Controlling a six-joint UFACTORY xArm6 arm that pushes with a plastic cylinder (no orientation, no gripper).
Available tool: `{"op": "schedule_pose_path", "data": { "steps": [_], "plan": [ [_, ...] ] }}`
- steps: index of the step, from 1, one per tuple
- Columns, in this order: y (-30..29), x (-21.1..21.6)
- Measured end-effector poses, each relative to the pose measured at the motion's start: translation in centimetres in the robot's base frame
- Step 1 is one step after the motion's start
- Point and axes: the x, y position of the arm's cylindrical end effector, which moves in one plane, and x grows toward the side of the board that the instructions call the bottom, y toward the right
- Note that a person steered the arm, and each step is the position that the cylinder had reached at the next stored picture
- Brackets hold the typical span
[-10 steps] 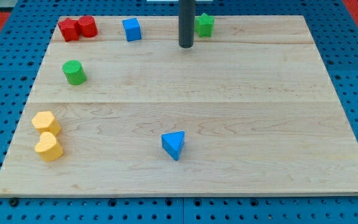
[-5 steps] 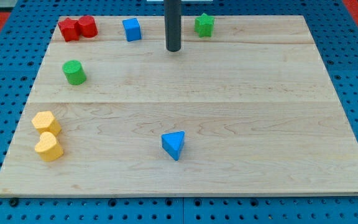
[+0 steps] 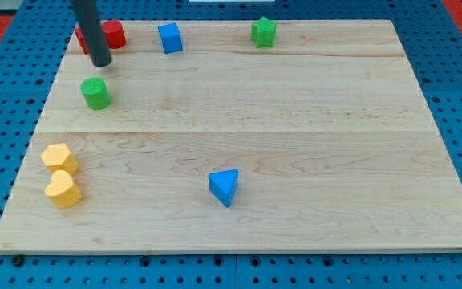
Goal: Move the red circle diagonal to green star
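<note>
Risk of shoving the wrong red block

Red circle [image 3: 115, 34] sits top left, touching a second red block [image 3: 83, 38] half hidden by the rod. My tip [image 3: 101, 62] rests just below them; no gripper exists. Pushing could drag both toward green star [image 3: 264, 32].

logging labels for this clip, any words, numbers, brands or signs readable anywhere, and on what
None: no text, number, brand or sign can be read in the camera view.
The wooden board shows only grain.
The red circle, green star and other blocks are plain.
My tip is unmarked.
</note>
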Motion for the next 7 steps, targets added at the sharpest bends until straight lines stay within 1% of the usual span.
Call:
{"op": "schedule_pose_path", "data": {
  "steps": [1, 2, 3, 4, 5, 7],
  "plan": [
    [-5.3, -1.8],
    [-6.9, -6.3],
    [-6.1, -10.1],
    [-2.7, -10.0],
    [2.4, -8.9],
    [2.4, 0.1]
  ]
}}
